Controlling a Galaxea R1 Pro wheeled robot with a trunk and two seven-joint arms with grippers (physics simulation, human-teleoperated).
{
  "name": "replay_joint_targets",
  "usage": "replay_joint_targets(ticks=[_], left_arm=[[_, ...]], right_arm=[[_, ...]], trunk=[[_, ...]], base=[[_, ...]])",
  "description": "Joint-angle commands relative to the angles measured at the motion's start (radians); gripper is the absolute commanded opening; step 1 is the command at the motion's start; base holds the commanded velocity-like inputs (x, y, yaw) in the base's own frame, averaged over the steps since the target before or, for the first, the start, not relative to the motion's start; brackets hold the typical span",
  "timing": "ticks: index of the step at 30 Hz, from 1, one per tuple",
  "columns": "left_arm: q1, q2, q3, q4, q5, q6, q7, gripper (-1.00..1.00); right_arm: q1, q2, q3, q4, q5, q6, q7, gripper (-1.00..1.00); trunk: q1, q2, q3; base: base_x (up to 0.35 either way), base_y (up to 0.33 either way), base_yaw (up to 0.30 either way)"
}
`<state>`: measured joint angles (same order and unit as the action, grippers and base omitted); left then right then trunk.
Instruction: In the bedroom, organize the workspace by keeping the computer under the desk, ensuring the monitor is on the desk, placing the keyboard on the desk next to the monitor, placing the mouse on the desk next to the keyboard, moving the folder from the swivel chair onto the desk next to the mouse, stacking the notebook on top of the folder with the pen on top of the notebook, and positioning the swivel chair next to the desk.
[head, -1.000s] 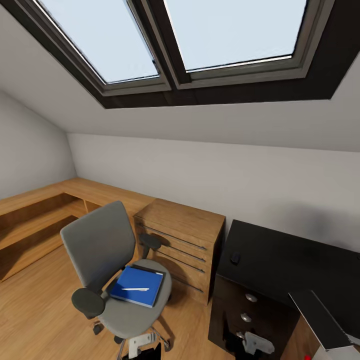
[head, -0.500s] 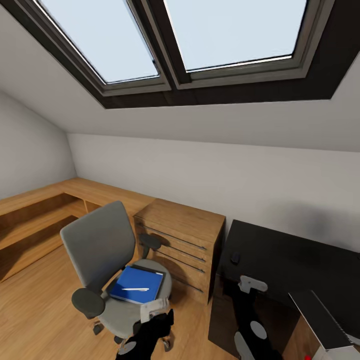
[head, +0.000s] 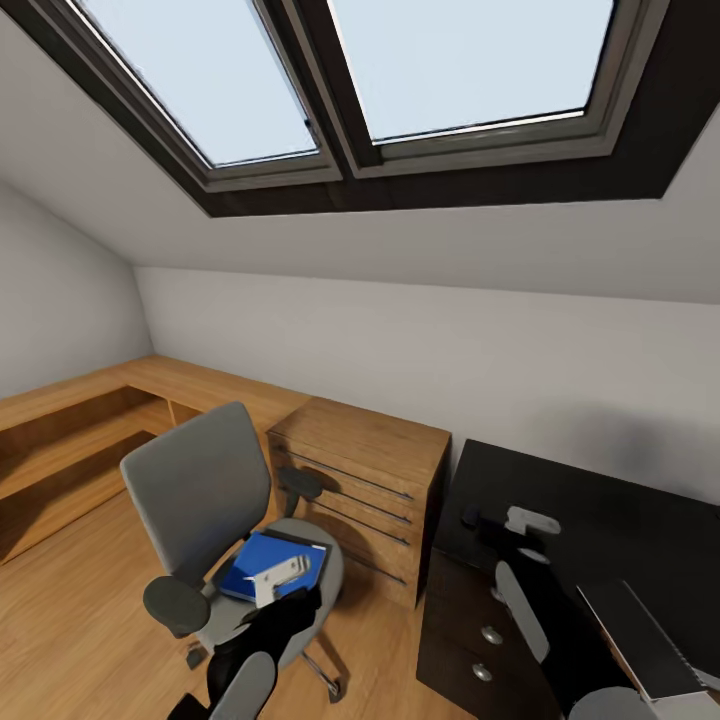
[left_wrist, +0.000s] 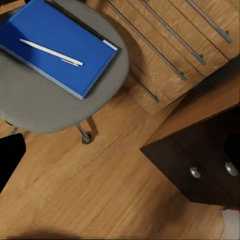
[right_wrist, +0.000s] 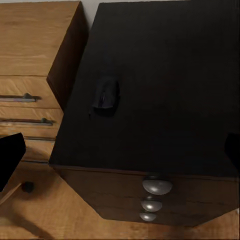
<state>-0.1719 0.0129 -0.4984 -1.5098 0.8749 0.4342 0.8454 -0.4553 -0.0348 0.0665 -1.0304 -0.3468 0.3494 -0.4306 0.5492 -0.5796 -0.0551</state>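
The left wrist view shows the pen (left_wrist: 51, 52) lying whole on the folder (left_wrist: 60, 45), which rests on the chair (left_wrist: 45, 107) seat; in the head view the left gripper (head: 278, 578) covers part of them. The right wrist view shows the mouse (right_wrist: 105, 95) on the desk (right_wrist: 170, 75) above three knobs (right_wrist: 157, 186). A wooden chest (head: 365, 490) stands between chair and desk. I cannot tell either gripper's finger state, the right gripper (head: 530, 521) included

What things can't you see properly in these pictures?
- Notebook: in the head view, only a dark edge peeks behind the folder; the left gripper covers part of the folder.
- Mouse: dark on the black desk, shape blurry in the right wrist view.
- Swivel chair: its base is hidden by the left arm.
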Motion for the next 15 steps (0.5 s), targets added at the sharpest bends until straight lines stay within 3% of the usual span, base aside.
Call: replay_joint_targets(ticks=[1, 4, 5, 15], left_arm=[[-0.001, 0.001, -0.001, 0.007, 0.003, 0.001, 0.008, 1.0], [-0.001, 0.002, 0.0, 0.028, -0.006, -0.002, 0.008, 1.0], [-0.001, 0.011, 0.001, 0.046, -0.031, -0.004, 0.006, 1.0], [-0.001, 0.022, 0.001, 0.052, -0.041, -0.006, 0.003, 1.0]], right_arm=[[-0.012, -0.002, 0.004, 0.043, -0.007, 0.001, -0.005, 1.0], [-0.036, -0.004, 0.003, 0.146, -0.008, -0.009, 0.006, 1.0], [-0.056, -0.008, 0.003, 0.224, -0.009, -0.028, 0.017, 1.0], [-0.063, -0.008, 0.004, 0.235, -0.008, -0.03, 0.019, 1.0]], trunk=[[0.0, -0.002, -0.002], [0.0, -0.002, -0.002], [0.0, -0.002, -0.002], [0.0, -0.002, -0.002]], base=[[0.0, 0.0, 0.0], [0.0, 0.0, 0.0], [0.0, 0.0, 0.0], [0.037, 0.0, 0.0]])
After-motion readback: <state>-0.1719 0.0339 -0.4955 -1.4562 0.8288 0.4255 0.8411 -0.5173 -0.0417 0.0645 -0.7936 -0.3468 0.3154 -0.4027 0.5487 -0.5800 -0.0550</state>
